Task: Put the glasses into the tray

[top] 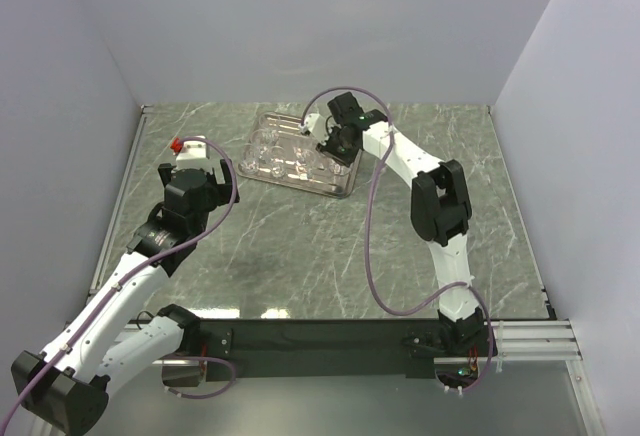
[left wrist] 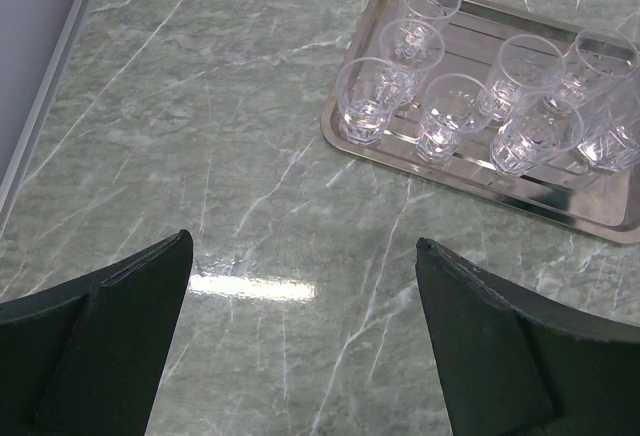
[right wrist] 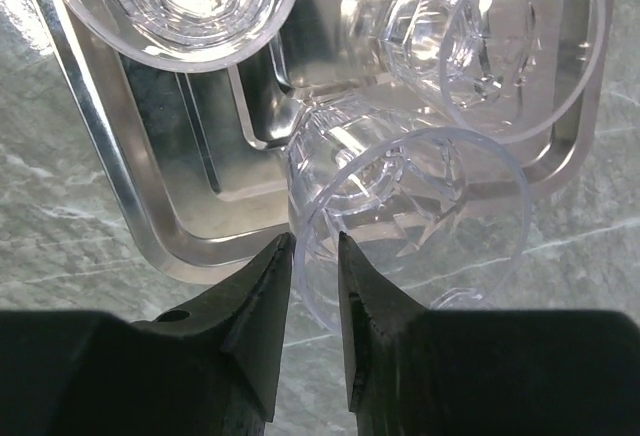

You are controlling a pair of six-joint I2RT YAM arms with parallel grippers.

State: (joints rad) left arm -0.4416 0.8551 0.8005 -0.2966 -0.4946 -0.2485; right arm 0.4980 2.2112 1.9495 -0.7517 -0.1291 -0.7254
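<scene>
The right gripper (right wrist: 315, 248) has its jaws a narrow slit apart, astride the rim of a glass (right wrist: 420, 216) and apparently not pinching it. That glass stands just inside the middle of a short side of the tray (right wrist: 140, 196), with another glass (right wrist: 500, 46) just beside it at 1 o'clock. The left gripper (left wrist: 302, 246) gapes wide and empty over the table (left wrist: 200, 136). The tray, at its 1 o'clock, carries all the glasses (left wrist: 445, 116) I can find. This looks like the release of the last one. The next move calls for spreading wider, then rising straight so no finger drags the rim.
</scene>
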